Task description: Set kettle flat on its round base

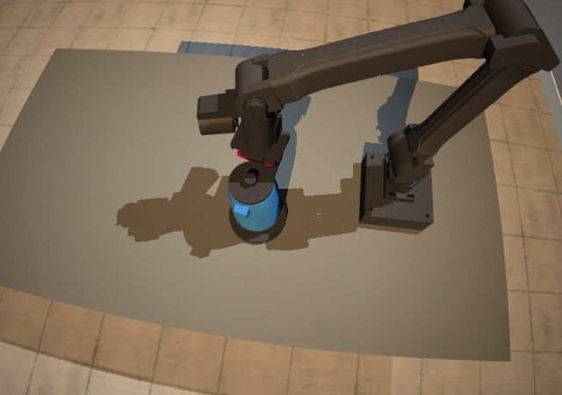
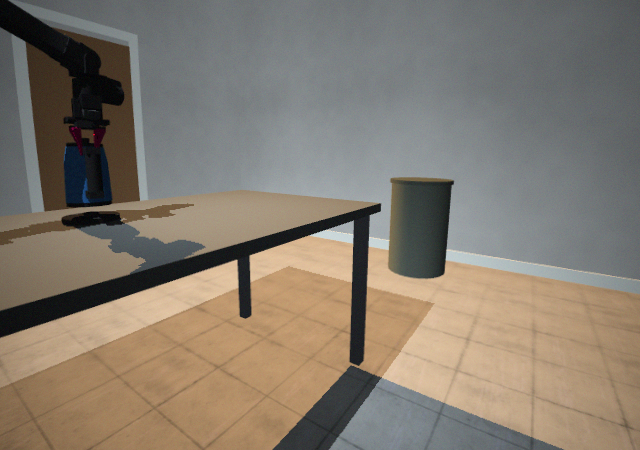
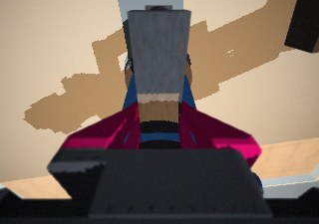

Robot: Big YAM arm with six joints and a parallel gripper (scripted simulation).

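Observation:
The blue kettle (image 1: pixel 261 219) (image 2: pixel 74 176) with its dark lid looks upright and hangs a little above the table, with its spout (image 1: pixel 241 210) toward the lower left in the top view. My gripper (image 2: pixel 88 148) (image 3: pixel 159 105) is shut on the upright grey handle bar (image 2: pixel 94 174) (image 3: pixel 159 55), near its upper end. The dark round base (image 1: pixel 258 238) (image 2: pixel 90 220) lies flat below the kettle; the exterior view shows a gap between them. From above, the kettle covers most of the base. The stud and the ring under the kettle are hidden, so their exact alignment cannot be told.
The arm's own mount (image 1: pixel 399 209) stands on the table (image 1: pixel 363 300) (image 2: pixel 258 212), to the right of the kettle in the top view. A grey-green bin (image 2: pixel 419 228) stands on the floor beyond the table. The arm's shadow falls across the table around the base.

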